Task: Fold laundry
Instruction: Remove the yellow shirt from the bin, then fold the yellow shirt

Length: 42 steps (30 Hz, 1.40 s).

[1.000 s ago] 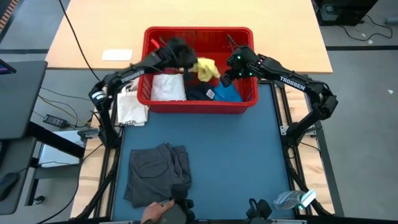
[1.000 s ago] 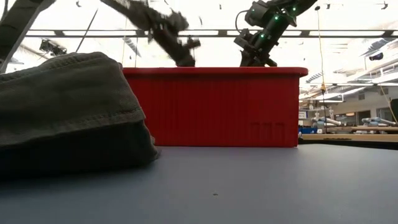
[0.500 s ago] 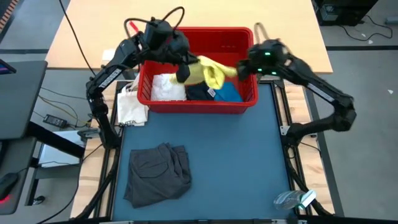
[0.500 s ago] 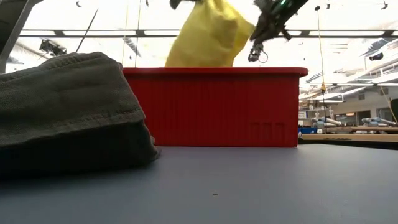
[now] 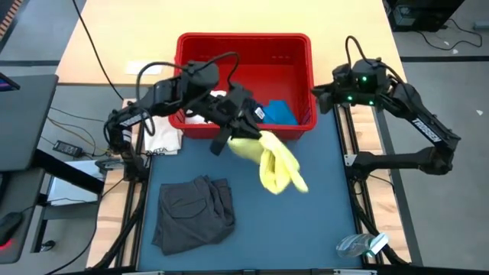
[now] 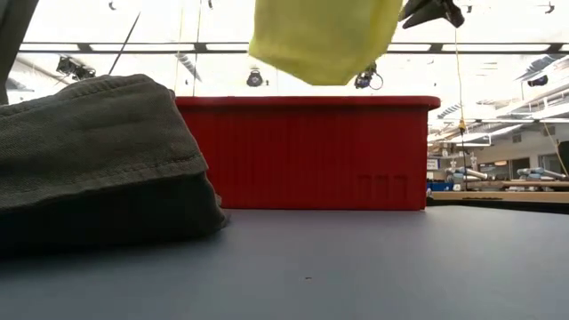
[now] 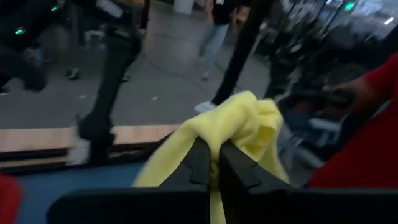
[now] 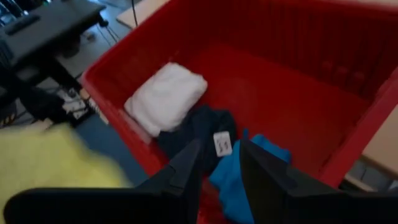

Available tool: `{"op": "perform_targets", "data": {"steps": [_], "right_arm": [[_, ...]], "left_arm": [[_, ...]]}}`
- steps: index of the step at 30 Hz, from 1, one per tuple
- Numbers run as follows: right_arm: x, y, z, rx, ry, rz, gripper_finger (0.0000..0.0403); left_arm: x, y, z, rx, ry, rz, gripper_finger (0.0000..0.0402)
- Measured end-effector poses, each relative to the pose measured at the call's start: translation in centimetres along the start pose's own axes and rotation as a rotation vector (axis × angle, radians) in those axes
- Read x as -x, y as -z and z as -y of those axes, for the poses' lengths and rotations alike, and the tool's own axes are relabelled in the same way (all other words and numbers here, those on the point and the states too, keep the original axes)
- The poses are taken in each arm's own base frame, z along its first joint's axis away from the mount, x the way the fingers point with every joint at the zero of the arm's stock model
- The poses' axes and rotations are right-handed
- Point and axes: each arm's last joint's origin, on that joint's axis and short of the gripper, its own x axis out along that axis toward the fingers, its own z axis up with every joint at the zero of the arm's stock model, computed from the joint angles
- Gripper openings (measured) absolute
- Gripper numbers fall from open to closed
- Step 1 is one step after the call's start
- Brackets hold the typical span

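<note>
L gripper (image 5: pixel 243 126) clamped on yellow T-shirt (image 5: pixel 276 162), just in front of red basket (image 5: pixel 302 44); shirt hangs off the fingers (image 7: pixel 199 163), clear of blue mat (image 5: pixel 321 206). R gripper (image 5: pixel 319 93) at basket's right wall, fingers (image 8: pixel 186 169) apart, nothing betw them. In basket: white cloth (image 8: pixel 165 96), navy garment (image 8: pixel 198 127), blue piece (image 8: pixel 239 180). Grey garment (image 5: pixel 192 212) lies on mat, well in front of basket. White bag (image 5: pixel 161 131) just left of basket.
</note>
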Motion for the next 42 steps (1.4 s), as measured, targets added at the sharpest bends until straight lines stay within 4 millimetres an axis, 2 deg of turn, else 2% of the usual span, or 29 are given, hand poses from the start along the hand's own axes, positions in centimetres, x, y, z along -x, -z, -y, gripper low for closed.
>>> {"op": "perform_targets", "data": {"steps": [4, 7, 11, 13, 16, 18, 23, 27, 31, 35, 38, 42], "right_arm": [[-0.2, 0.5, -0.6, 0.013, -0.016, -0.045, 0.0113], [-0.8, 0.8, -1.1, 0.01, -0.033, -0.073, 0.0113], [-1.9, 1.4, -1.5, 0.01, -0.031, -0.119, 0.0113], [-2.4, 1.8, -1.6, 0.004, -0.008, -0.146, 0.0113], [-2.9, 2.6, -1.5, -0.005, 0.024, -0.192, 0.0113], [-3.2, 3.2, -1.5, -0.018, 0.031, -0.226, 0.0113], [-3.8, 5.0, -2.1, -0.034, 0.002, -0.337, 0.0113], [-4.7, 7.1, -2.8, -0.081, -0.12, -0.478, 0.0113], [-5.4, 9.4, -3.9, -0.099, -0.237, -0.623, 0.0113], [-6.5, 11.4, -3.9, -0.069, -0.253, -0.687, 0.0113], [-8.0, 12.3, -2.9, -0.05, -0.173, -0.684, 0.0113], [-9.9, 12.0, -0.7, -0.04, 0.04, -0.584, 0.0112]], "left_arm": [[-0.6, 0.6, 0.6, 0.092, 0.013, -0.035, 0.0013], [-2.1, 2.6, -0.4, 0.17, -0.059, -0.124, 0.0013], [-5.5, 8.1, -3.7, 0.227, -0.233, -0.288, 0.0014], [-6.4, 11.1, -5.9, 0.298, -0.323, -0.353, 0.0024], [-6.5, 14.6, -9.0, 0.423, -0.4, -0.402, 0.006], [-6.1, 16.3, -10.2, 0.485, -0.435, -0.446, 0.0094], [-5.6, 16.9, -10.3, 0.492, -0.427, -0.496, 0.0172], [-5.3, 17.5, -10.2, 0.469, -0.436, -0.565, 0.0203], [-4.9, 18.7, -10.5, 0.448, -0.471, -0.645, 0.0205], [-4.0, 20.2, -12.0, 0.477, -0.475, -0.676, 0.0196], [-2.6, 21.0, -13.9, 0.504, -0.491, -0.672, 0.0189], [-0.2, 20.4, -16.9, 0.535, -0.565, -0.603, 0.0184]]}}
